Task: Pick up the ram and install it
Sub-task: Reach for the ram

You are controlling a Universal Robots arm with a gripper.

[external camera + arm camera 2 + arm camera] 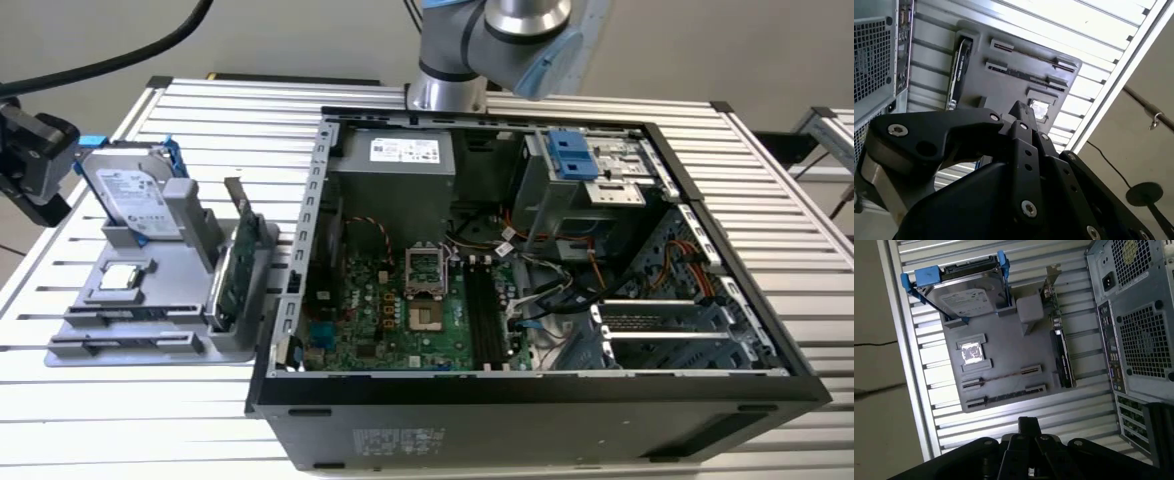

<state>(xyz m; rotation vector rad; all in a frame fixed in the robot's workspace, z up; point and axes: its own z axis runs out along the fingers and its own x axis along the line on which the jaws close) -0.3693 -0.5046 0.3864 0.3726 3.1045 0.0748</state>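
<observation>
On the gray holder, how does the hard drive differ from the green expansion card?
The hard drive is a silver block with blue rails; the expansion card is a thin green board. In the exterior view the hard drive shows its broad face, the expansion card its edge. The expansion card stands nearer the computer case than the hard drive. Both stand in the gray holder.

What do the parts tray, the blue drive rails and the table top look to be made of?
Parts tray: matte grey plastic by the look, possibly printed; dull, even surface with no glints.
Blue drive rails: probably moulded plastic; saturated colour with a soft sheen.
Table top: likely extruded aluminium with a bare silvery finish; parallel ribbed slats with bright reflections.
</observation>
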